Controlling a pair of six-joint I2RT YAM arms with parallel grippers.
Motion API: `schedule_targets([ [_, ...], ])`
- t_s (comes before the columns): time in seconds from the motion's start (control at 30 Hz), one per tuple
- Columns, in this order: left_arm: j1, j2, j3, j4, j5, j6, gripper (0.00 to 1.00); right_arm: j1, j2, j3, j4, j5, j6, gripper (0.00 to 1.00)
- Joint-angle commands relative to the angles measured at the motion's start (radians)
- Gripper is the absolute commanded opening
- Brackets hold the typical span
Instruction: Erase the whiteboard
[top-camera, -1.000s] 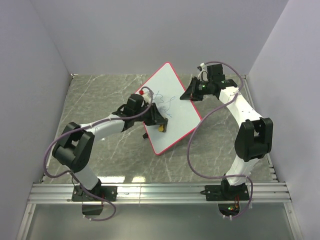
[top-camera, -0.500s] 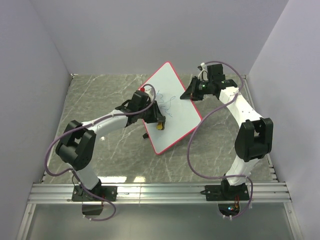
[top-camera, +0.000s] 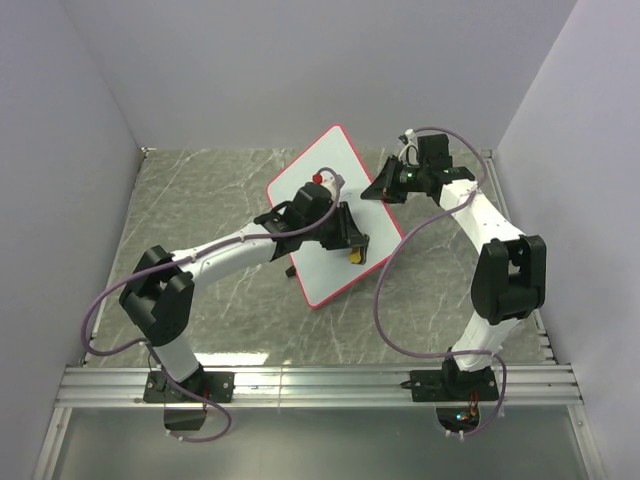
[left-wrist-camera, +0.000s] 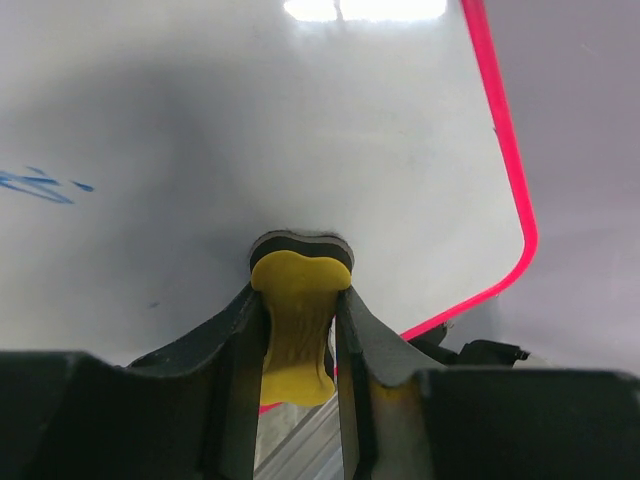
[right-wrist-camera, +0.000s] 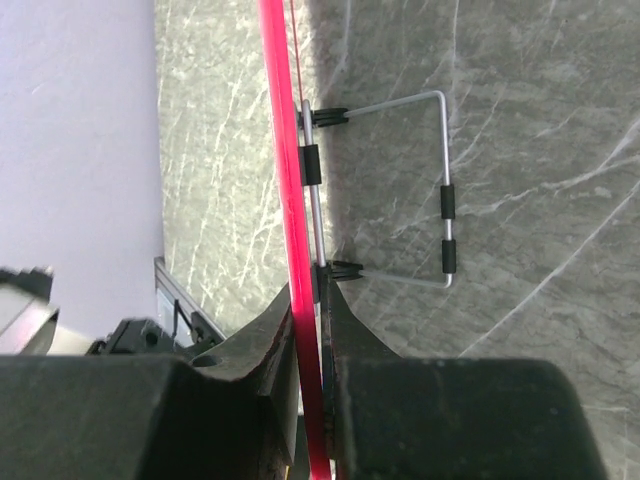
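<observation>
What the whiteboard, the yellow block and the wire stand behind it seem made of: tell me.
Whiteboard: smooth glossy white face, likely coated sheet, since light reflects on it; pink rim looks plastic. Yellow block: soft matte foam or rubber, apparently, as it bulges where the left pincer squeezes it. Wire stand: thin bright metal wire with black sleeves.

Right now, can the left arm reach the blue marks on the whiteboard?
Probably yes: the left claw holds the yellow eraser against the whiteboard, and only bare board lies between it and the blue marks.
</observation>
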Motion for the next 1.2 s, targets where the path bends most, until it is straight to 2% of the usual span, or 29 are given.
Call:
schedule_targets([
  [0.0,0.054,0.065,-0.032,-0.058,-0.074,-0.054,0.00,0.045,-0.045,-0.038,-0.017,-0.021,0.118,0.00],
  [0.23,0.249,0.094,-0.080,-0.100,-0.074,-0.034,0.00,0.046,-0.103,-0.114,0.026,-0.011,0.124,0.00],
  [0.43,0.282,0.179,-0.042,-0.158,-0.034,0.011,0.00,0.045,-0.091,-0.089,-0.043,0.003,0.086,0.00],
  [0.57,0.269,0.170,-0.033,-0.138,0.009,0.030,0.00,0.045,-0.071,-0.047,-0.098,0.000,0.061,0.00],
  [0.67,0.231,0.183,0.050,-0.184,0.053,0.073,0.00,0.046,-0.046,-0.021,-0.118,0.002,0.067,0.00],
  [0.83,0.076,0.202,0.203,-0.235,0.069,0.116,0.00,0.046,-0.011,0.025,-0.106,0.026,0.080,0.00],
  [1.0,-0.016,0.228,0.210,-0.166,0.127,0.040,0.00,0.044,0.000,0.024,-0.069,0.038,0.072,0.00],
  [1.17,0.016,0.252,0.248,-0.279,0.058,0.106,0.00,0.045,-0.019,-0.036,-0.003,0.028,0.084,0.00],
])
